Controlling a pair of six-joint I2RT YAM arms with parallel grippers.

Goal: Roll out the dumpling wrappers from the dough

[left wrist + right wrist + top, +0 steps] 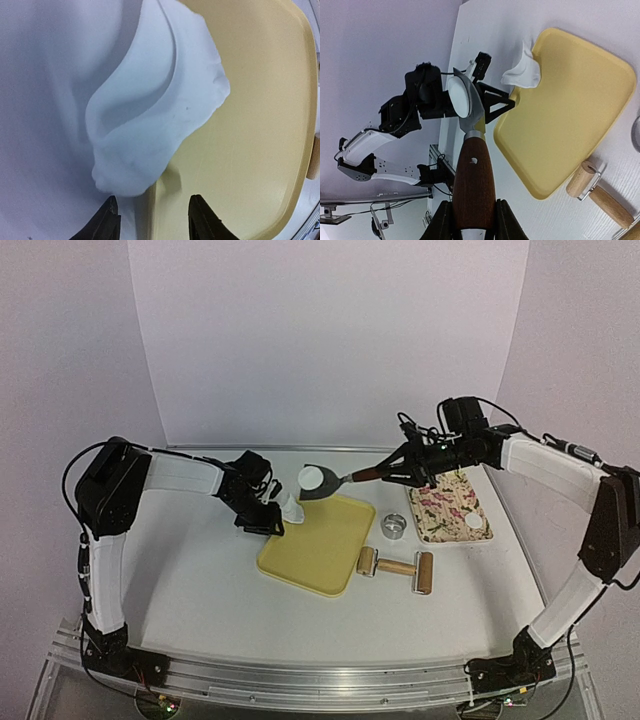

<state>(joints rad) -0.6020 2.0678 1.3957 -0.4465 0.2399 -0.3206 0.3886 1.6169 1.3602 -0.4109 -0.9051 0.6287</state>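
Observation:
A crumpled white scrap of dough (160,115) lies over the far-left edge of the yellow tray (250,125). My left gripper (155,216) is open just short of the scrap, with nothing between its fingers. In the top view that gripper (268,522) sits beside the scrap (290,508). My right gripper (474,212) is shut on the brown wooden handle of a spatula (474,180). Its metal blade hangs above the tray's far corner and carries one round dumpling wrapper (458,95). A second wrapper (474,521) lies on the floral tray (440,502).
The shiny ring cutter (393,526) stands between the yellow tray (320,550) and the floral tray. A wooden rolling pin (395,567) lies on the table off the yellow tray's near-right corner.

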